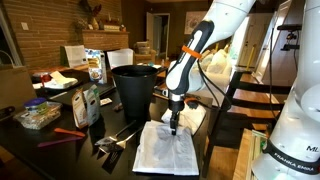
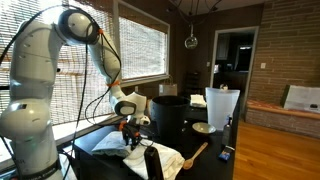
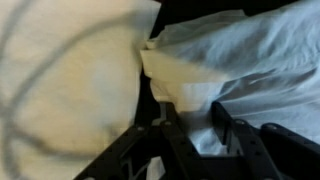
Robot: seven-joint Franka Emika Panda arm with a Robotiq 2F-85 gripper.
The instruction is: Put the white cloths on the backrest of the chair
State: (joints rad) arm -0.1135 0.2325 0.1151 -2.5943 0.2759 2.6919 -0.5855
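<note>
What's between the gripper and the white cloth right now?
Nothing: in the wrist view a bunched fold of the white cloth sits directly between the fingers of the gripper, with no gap showing.

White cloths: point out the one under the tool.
The flat cloth, spread smooth in the foreground of an exterior view; the tool meets its far end. The other cloth lies bunched up behind the tool.
</note>
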